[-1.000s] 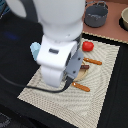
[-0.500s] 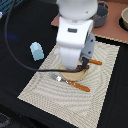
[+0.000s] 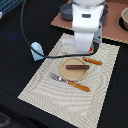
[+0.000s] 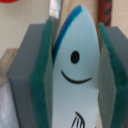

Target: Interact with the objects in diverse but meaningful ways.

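Looking past your arm, you see a round wooden plate [image 3: 75, 69] with the brown sausage stick [image 3: 77, 66] on a woven placemat [image 3: 45, 92], fork [image 3: 69, 81] beside it; your gripper [image 4: 75, 75] clamps a smooth fish-shaped piece [image 4: 75, 57] (smiling face) between green pads [image 4: 42, 75]

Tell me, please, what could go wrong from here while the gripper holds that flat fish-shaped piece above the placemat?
1. The gripper pinches the thin fish-shaped piece between green pads; it might slip or twist on release.
2. The arm hangs well up, just beyond the wooden plate with the brown sausage stick; a descent towards the plate could knock it off.
3. The black cable runs beside the pale blue cup and may drag it.
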You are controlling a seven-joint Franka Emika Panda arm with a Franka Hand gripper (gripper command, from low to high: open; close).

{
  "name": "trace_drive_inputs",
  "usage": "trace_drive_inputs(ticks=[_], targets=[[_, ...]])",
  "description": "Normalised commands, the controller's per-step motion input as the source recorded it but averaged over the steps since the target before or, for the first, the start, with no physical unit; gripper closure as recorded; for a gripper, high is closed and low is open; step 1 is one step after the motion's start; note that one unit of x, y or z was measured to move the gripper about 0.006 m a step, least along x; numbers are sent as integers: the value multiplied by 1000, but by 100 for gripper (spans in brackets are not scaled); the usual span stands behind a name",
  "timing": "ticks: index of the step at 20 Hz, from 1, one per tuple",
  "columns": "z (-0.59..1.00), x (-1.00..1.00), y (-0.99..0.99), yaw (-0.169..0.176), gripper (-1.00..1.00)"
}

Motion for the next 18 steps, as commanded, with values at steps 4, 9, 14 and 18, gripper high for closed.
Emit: trace_drive_inputs(ticks=[4, 9, 14, 18], targets=[[-46, -466, 732, 18, 100], [-105, -540, 667, 8, 100], [-196, -555, 549, 1, 100], [-286, -593, 370, 4, 100]])
